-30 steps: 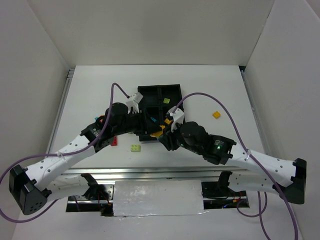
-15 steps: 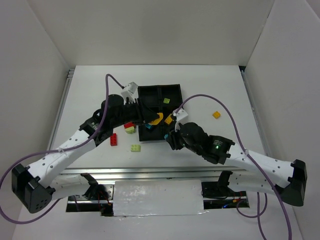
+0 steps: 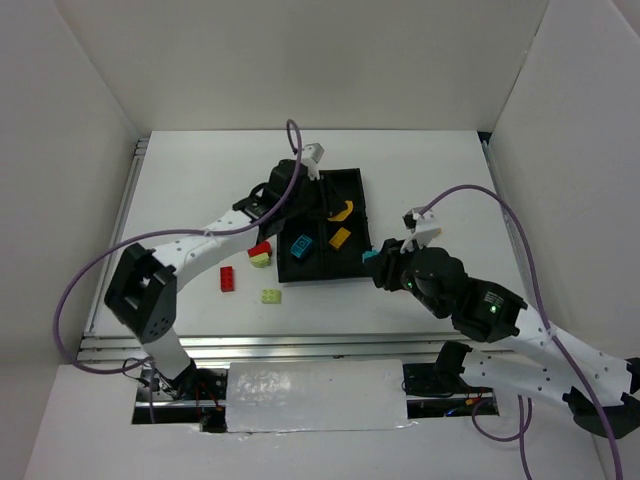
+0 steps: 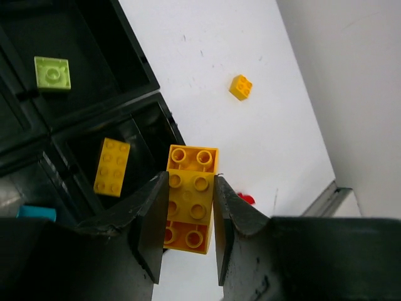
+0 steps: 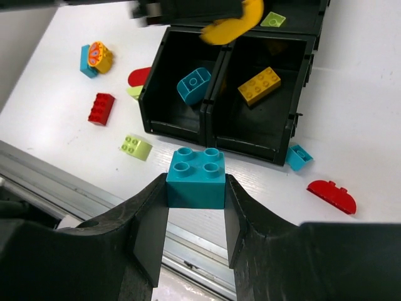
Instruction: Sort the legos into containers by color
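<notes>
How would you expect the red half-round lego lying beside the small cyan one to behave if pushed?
The red half-round lego looks like hard moulded plastic, so probably stiff and light. It seems to lie flat on the smooth white table, so a push would likely slide it, not roll it. Its low profile may make gripping awkward.

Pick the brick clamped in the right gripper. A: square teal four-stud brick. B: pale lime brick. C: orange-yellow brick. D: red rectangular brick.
A: the right wrist view shows the right gripper shut on the square teal four-stud plastic brick; the orange-yellow studded plastic brick is in the left gripper.
</notes>
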Tool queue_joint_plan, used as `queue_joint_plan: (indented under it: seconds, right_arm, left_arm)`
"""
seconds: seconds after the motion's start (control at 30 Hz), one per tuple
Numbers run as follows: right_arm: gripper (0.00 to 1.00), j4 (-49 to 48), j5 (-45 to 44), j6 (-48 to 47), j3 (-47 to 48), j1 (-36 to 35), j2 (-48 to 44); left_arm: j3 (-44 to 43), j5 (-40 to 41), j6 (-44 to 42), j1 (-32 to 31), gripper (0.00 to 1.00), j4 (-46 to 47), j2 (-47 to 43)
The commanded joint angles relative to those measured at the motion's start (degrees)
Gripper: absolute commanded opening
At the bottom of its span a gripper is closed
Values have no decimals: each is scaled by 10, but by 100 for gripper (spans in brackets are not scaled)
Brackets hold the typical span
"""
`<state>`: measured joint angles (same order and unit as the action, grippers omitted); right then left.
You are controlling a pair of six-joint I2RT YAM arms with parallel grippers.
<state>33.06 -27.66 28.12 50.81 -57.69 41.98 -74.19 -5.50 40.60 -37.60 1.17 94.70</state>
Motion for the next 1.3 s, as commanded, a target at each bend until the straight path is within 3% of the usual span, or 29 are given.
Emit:
queue_joint_plan:
  seconds: [0.0,0.1,0.13,0.23,0.4,0.5,0.6,0.77,0.83,1.03,1.1,1.17,1.2,1.27]
  right_arm:
    - [0,25,-17,16,22,4,-14]
    - [0,39,-23,19,23,7,-14]
    - [0,39,-22,18,20,7,-15]
    - [0,33,-23,15,16,7,-12]
    - [0,25,-20,13,12,8,1]
    - [0,8,-8,11,4,8,17]
    - [0,-8,-6,17,2,10,38]
    - [1,-80,48,5,2,17,88]
    - [1,-106,59,0,27,18,157]
    - [6,-102,23,7,185,28,408]
    - [6,-71,2,12,270,35,507]
    - [6,-60,-4,15,295,46,585]
    - [7,-48,7,10,354,54,607]
    - [12,-48,18,8,380,65,650]
  left_arm:
    - [-77,12,-31,-5,17,2,71]
    - [-99,31,-25,-7,32,-6,107]
    - [-93,36,-22,-8,47,1,110]
    - [-95,52,-18,-16,71,2,126]
    - [-107,52,-16,-14,80,-9,146]
    - [-82,52,-10,-14,83,-9,104]
    - [-42,104,4,-12,90,-5,3]
    - [-49,311,46,23,99,-211,-148]
    - [-28,374,47,44,100,-272,-208]
    - [40,433,41,95,99,-392,-352]
    - [62,425,44,100,100,-428,-383]
    - [79,406,40,102,99,-448,-427]
    - [84,389,31,103,100,-463,-441]
    - [92,376,16,104,100,-473,-485]
